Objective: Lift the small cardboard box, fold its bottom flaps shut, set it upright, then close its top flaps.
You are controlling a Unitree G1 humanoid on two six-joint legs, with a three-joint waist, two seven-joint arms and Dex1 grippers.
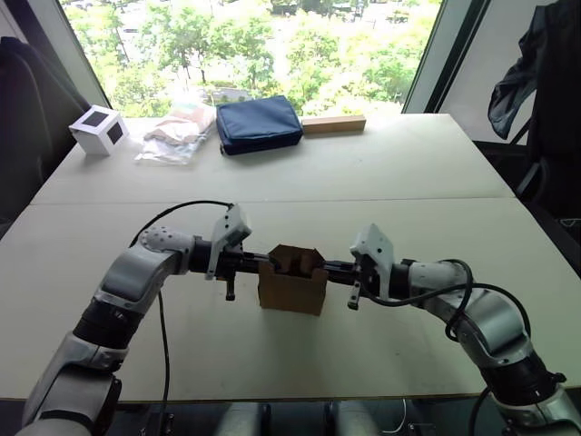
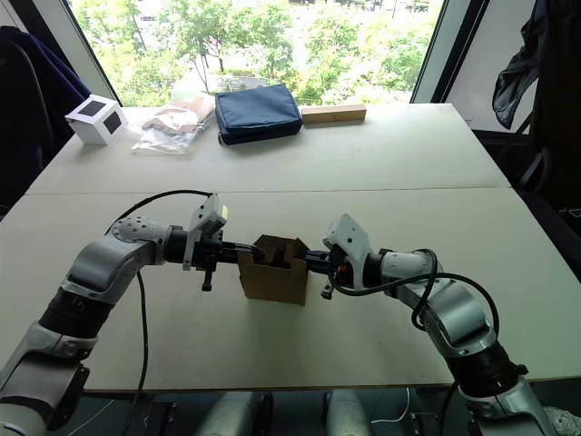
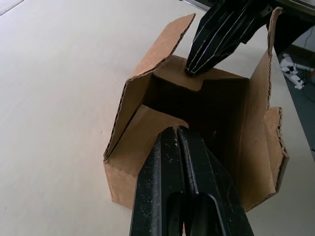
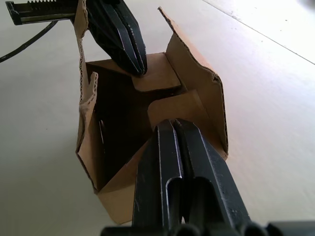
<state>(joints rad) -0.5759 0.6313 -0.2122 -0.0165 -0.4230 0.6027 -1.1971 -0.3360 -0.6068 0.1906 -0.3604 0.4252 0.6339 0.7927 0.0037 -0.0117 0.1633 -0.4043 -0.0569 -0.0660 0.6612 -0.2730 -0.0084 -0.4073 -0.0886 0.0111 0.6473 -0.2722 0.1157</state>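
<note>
Head views show the box [image 1: 292,282] upright on the worktop [image 1: 363,173], near the front edge, squarely between my two arms. My left tool [image 1: 264,264] comes at it from the left and my right tool [image 1: 325,266] from the right — both about level, tips over the open top, neither arm nearer than the other. Each tool has its fingers pressed together, gripping nothing; each tip rests on one of the short top flaps [image 3: 184,78], pushing it inward and down. In the left wrist view my own tip sits on the near flap while the other tool bears on the far notched one. The two longer flaps on the remaining sides stand up, splayed slightly outward.

I judge the next move turns on that: the standing flaps lie across the line joining the tools — toward me and away — so each must be swept in sideways.

No print, label or writing shows on the box.
</note>
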